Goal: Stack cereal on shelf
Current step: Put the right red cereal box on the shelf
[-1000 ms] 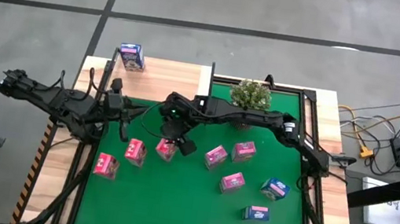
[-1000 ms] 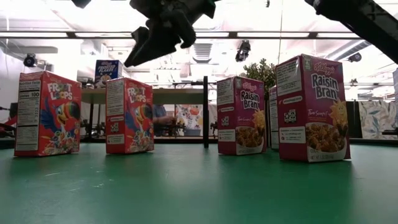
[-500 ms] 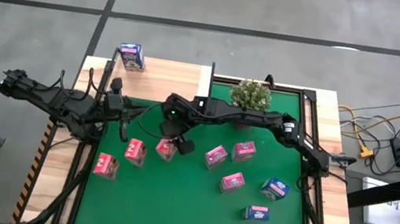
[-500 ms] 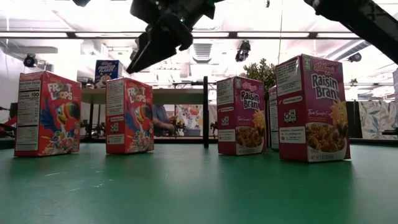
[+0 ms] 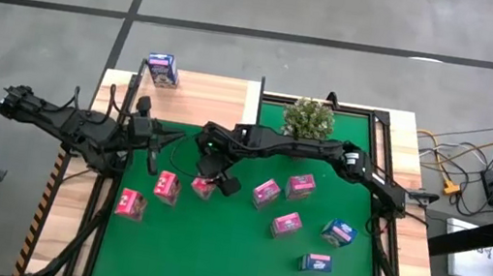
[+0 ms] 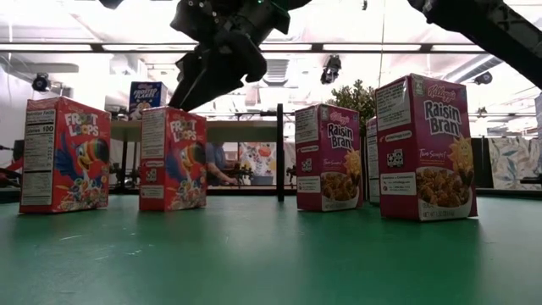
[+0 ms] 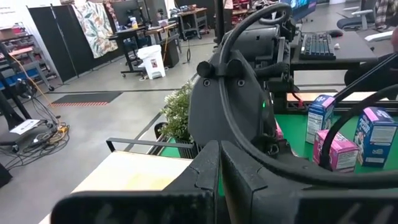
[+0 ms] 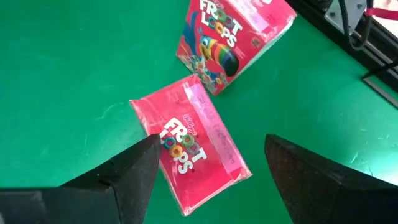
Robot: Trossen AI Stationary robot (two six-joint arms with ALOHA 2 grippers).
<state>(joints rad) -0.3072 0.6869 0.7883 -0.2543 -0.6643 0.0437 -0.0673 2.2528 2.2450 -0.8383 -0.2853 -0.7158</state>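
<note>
Progress was slight: only one blue box was seen standing on the shelf, at its far left corner, while the rest of the cereal was still spread over the green mat. Eight boxes could be counted there in the high view, six pink and two blue, so nearly all the stacking was judged to remain.

The right pincer was poised directly over a pink Froot Loops box near the mat's left middle, its fingers spread wide to either side of the box top and closed on nothing. In the low view the box was shown upright, its long axis vertical, its printed front turned towards that camera and its narrow nutrition panel to the left. Seen from above, its top ran slantwise to the mat's edges; whether the fingers were squared to its narrow faces could not be told with certainty. A second Froot Loops box stood just beside it.

The left pincer was held shut and empty, waiting above the table's left side, near the shelf's front edge.
</note>
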